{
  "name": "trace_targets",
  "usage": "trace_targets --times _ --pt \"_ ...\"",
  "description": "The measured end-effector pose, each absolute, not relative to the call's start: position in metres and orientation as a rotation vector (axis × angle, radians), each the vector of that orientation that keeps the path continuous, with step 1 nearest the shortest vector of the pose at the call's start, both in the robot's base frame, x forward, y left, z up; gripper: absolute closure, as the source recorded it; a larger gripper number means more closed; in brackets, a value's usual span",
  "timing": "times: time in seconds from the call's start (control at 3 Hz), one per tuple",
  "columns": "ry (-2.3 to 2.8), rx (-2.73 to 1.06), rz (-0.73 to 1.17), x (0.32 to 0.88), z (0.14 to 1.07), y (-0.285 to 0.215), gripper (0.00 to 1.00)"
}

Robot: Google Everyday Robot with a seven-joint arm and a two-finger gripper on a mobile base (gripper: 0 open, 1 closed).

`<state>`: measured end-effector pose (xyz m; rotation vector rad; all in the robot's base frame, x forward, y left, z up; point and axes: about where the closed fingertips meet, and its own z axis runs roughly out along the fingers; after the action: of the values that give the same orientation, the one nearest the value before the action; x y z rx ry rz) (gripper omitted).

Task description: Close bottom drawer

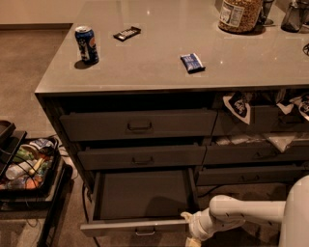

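The bottom drawer (140, 195) of the left column is pulled far out, its flat dark base empty. Its slim front panel (130, 226) shows edge-on along the lower frame, with a small metal loop handle (145, 232) at its middle. My gripper (191, 230) is at the right end of that front panel, low in the frame, on a white arm (241, 214) that comes in from the right. It seems to touch the panel's right corner.
Above are a medium drawer (142, 157) and a tall top drawer (139, 124), both slightly open. The counter holds a blue can (87, 45), a dark bar (127, 33), a blue packet (192, 62) and a jar (240, 13). A cart of snacks (26, 166) stands at the left.
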<state>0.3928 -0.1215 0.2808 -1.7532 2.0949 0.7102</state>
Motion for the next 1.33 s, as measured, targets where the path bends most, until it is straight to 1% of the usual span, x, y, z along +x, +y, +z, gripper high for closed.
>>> trace_targets --times 0.33,0.67,1.33 --pt "2.095 -1.753 0.71 0.3928 0.2808 -0.1215 0.0" --pt "2.095 -1.753 0.71 0.3928 0.2808 -0.1215 0.19" --pt "2.095 -1.753 0.71 0.3927 0.2808 -0.1215 0.65"
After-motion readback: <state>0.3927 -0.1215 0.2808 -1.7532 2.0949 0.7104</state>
